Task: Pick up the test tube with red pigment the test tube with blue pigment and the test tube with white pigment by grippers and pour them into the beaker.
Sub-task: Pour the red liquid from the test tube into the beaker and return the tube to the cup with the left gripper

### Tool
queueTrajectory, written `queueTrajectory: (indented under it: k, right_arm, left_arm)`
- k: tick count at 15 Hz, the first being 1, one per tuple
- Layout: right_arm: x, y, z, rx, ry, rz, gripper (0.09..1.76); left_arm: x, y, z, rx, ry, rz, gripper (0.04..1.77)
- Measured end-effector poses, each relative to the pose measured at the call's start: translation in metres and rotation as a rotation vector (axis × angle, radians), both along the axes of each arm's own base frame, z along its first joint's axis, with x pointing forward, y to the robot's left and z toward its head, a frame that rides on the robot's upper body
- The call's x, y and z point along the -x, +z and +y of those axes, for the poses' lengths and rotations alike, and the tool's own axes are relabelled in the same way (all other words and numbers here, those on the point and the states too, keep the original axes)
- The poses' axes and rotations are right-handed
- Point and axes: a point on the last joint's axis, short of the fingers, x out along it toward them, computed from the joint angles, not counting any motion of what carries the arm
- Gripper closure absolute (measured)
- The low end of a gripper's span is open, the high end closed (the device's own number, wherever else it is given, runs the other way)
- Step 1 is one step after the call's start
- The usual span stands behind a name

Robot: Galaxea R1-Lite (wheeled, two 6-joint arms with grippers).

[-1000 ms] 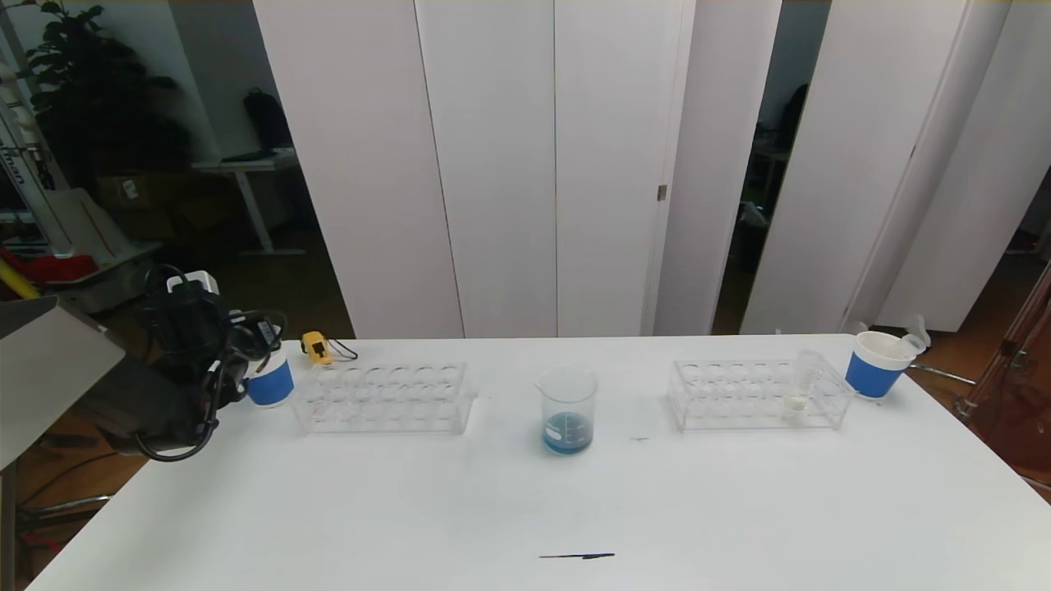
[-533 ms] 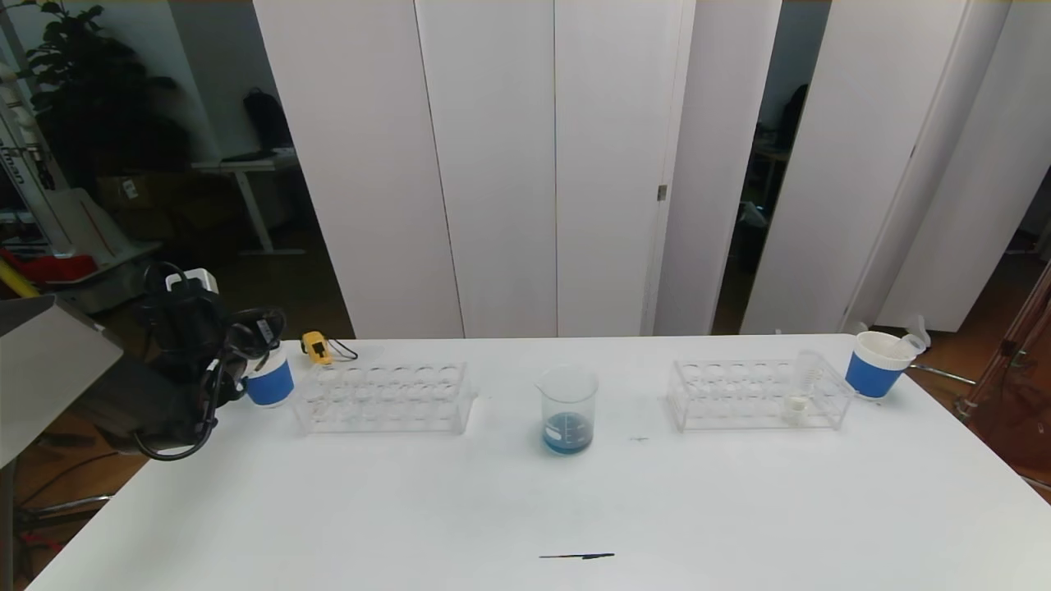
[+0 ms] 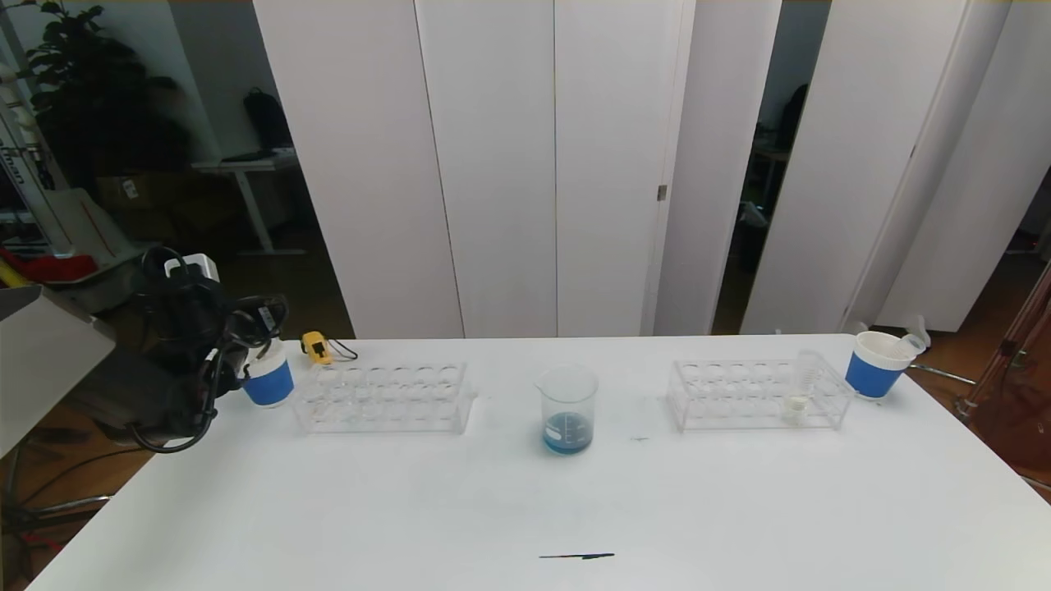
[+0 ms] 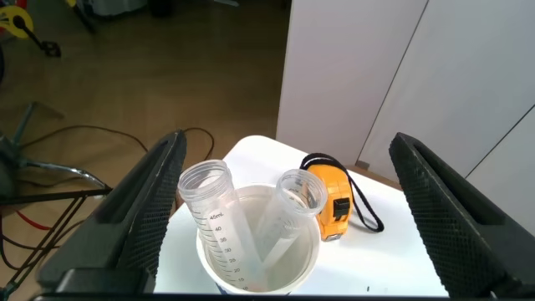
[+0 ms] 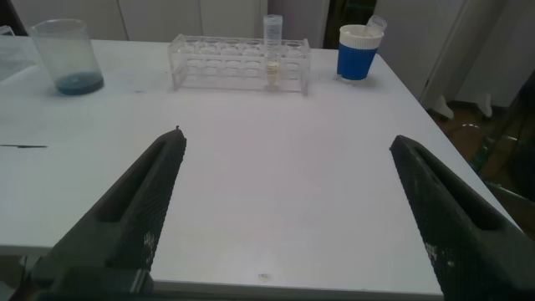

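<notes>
The beaker (image 3: 566, 408) stands mid-table with blue liquid in its bottom; the right wrist view shows the beaker (image 5: 71, 57) far off. The test tube with white pigment (image 3: 800, 386) stands upright in the right rack (image 3: 739, 396). No tube with red or blue pigment is in view. My left gripper (image 4: 288, 138) hangs open just above a blue paper cup (image 4: 259, 255) that holds two empty clear tubes (image 4: 209, 209), touching neither. In the head view the left gripper (image 3: 250, 328) is at the table's far left corner. My right gripper (image 5: 286, 138) is open and empty over bare table.
An empty clear rack (image 3: 382, 398) stands right of the left cup (image 3: 269, 382). A yellow tape measure (image 3: 316, 347) lies behind it. Another blue cup (image 3: 874, 364) sits at the far right. A thin dark mark (image 3: 577, 556) lies near the front edge.
My left arm has lifted a little and its gripper has opened wide at the blue cup. Nothing else on the table has moved.
</notes>
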Motion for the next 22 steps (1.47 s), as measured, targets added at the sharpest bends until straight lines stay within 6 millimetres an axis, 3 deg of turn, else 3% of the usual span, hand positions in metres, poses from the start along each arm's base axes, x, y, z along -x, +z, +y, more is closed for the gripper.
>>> queueTrajectory:
  k: [5,9,11,15,22]
  right_arm:
    - [0.000,0.000,0.000,0.000,0.000,0.000,0.10]
    - [0.000,0.000,0.000,0.001,0.000,0.000,0.10]
    - [0.000,0.000,0.000,0.001,0.000,0.000,0.10]
    - [0.000,0.000,0.000,0.001,0.000,0.000,0.10]
    - [0.000,0.000,0.000,0.000,0.000,0.000,0.10]
  left_arm:
    - [0.011,0.034,-0.016,-0.044,-0.031,-0.025,0.08]
    - [0.044,0.067,-0.029,-0.118,-0.051,-0.018,0.08]
    - [0.070,0.084,-0.039,-0.126,-0.069,-0.012,0.08]
    - [0.140,0.110,-0.063,-0.173,-0.117,-0.001,0.08]
    - [0.269,0.127,-0.084,-0.232,-0.172,0.028,0.08]
